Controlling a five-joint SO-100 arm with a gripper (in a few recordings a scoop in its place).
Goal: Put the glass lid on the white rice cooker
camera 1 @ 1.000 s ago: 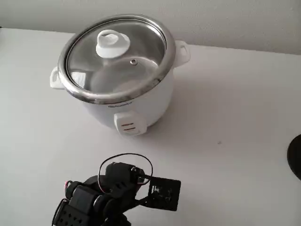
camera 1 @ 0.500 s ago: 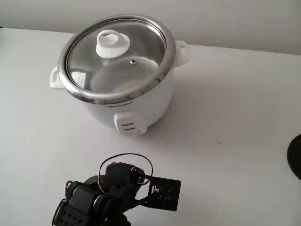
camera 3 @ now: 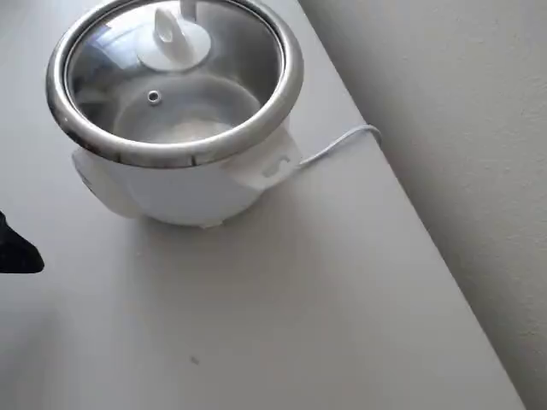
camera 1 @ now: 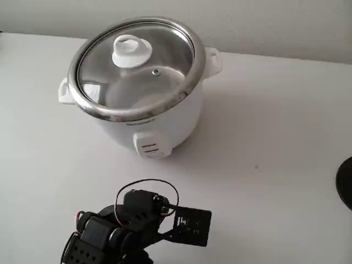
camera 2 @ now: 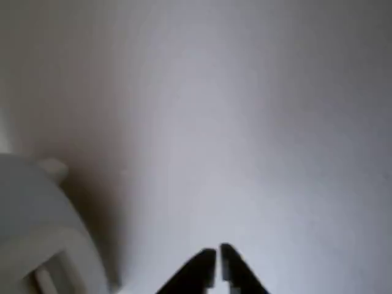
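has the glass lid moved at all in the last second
No. In the fixed view the lid sits on the cooker as before, its knob at the same spot relative to the cooker's front switch panel.

Appears domestic: white rice cooker [camera 1: 148,118] near back edge of plain white table [camera 1: 275,143], against textured white wall [camera 3: 461,128].

The round clear glass lid [camera 1: 137,69] with its polished metal rim is gleaming, its white knob [camera 1: 131,50] looking like smooth glossy plastic. The white rice cooker [camera 1: 159,124] is showing a smooth, slightly glossy plastic-looking body. The pale table [camera 1: 264,137] is appearing matt and smooth. The black gripper [camera 2: 216,269] is looking matt.
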